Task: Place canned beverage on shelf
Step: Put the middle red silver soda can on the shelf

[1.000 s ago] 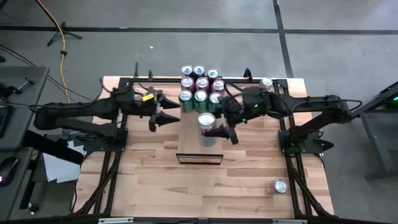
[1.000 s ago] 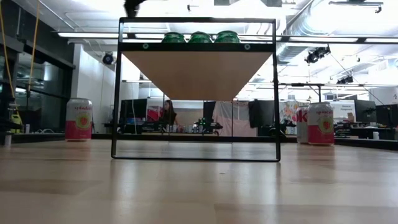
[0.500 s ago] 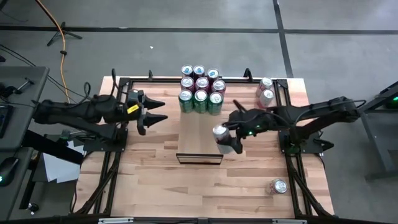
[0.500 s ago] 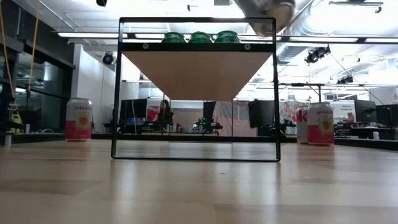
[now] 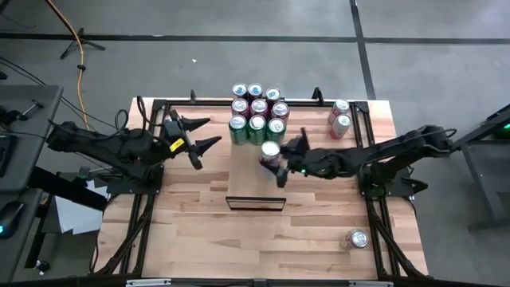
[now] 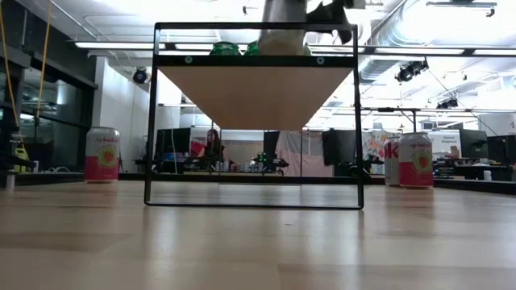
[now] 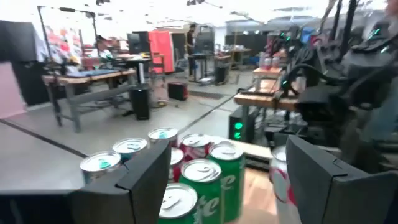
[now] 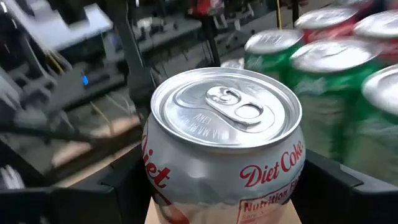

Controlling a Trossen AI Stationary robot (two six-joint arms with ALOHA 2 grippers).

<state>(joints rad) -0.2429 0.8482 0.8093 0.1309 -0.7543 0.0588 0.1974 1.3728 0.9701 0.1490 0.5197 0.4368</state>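
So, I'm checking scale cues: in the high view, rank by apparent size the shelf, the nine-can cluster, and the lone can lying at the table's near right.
1. Nine-can cluster
2. Shelf, partly covered, so unsure against the cluster
3. Lone can

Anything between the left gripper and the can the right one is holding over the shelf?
No. In the high view, only bare shelf and tabletop lie between the open left gripper and the Diet Coke can in the right gripper.
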